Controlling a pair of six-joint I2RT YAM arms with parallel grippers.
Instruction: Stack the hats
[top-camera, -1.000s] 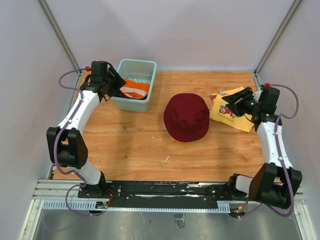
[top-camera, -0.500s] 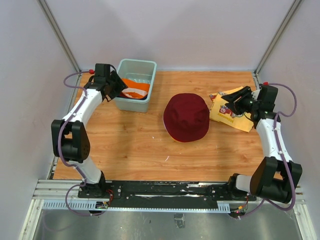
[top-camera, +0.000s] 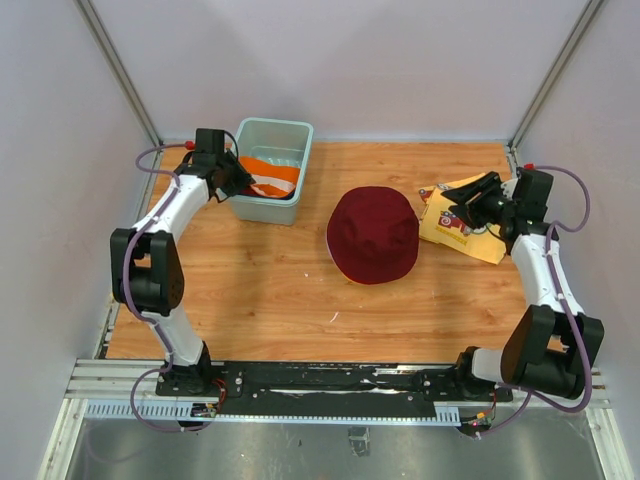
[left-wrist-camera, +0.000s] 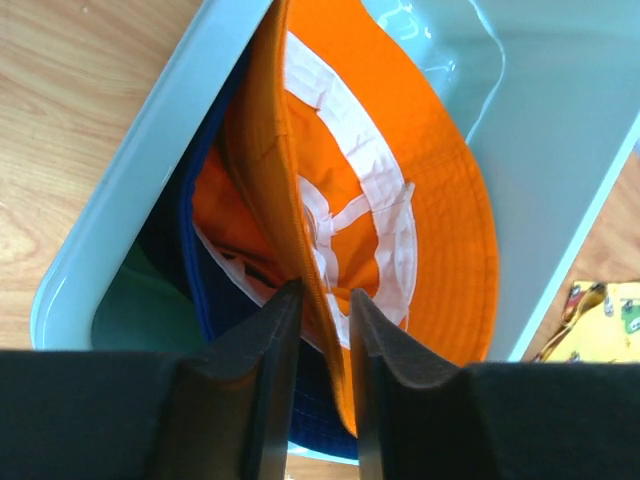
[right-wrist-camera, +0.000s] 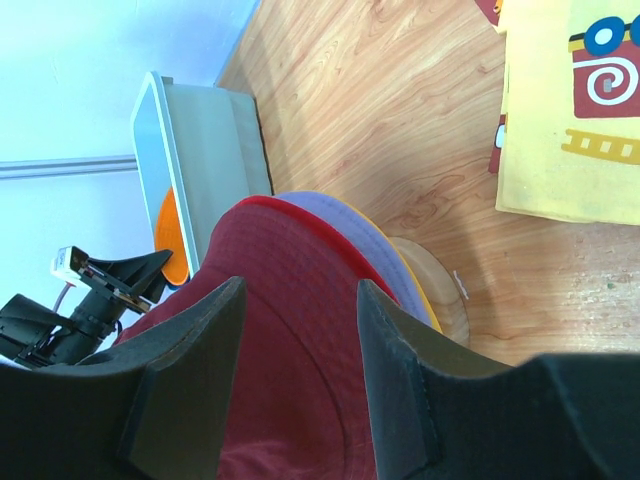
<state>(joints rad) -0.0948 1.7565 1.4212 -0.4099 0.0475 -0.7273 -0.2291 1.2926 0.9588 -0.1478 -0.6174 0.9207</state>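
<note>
A maroon hat (top-camera: 373, 235) tops a stack in the middle of the table. In the right wrist view the maroon hat (right-wrist-camera: 290, 330) lies over a red brim (right-wrist-camera: 310, 225), a lavender brim (right-wrist-camera: 350, 230) and a yellow edge (right-wrist-camera: 425, 305). My left gripper (top-camera: 238, 178) is at the teal tub's (top-camera: 285, 130) left side. In the left wrist view the left gripper (left-wrist-camera: 325, 320) is shut on the brim of an orange hat (left-wrist-camera: 420, 200), which lies over a navy hat (left-wrist-camera: 197, 290) in the tub (left-wrist-camera: 130, 170). My right gripper (top-camera: 462, 203) is open and empty, right of the stack.
A flat yellow cloth with red cars (top-camera: 480, 240) lies under my right gripper at the right; it also shows in the right wrist view (right-wrist-camera: 570, 120). A round wooden base (right-wrist-camera: 440, 290) shows under the stack. Walls and frame posts close the table's sides.
My left gripper has moved down a little at the tub's left edge, and its arm has swung in. The right arm has shifted only slightly. The stack has not moved.
</note>
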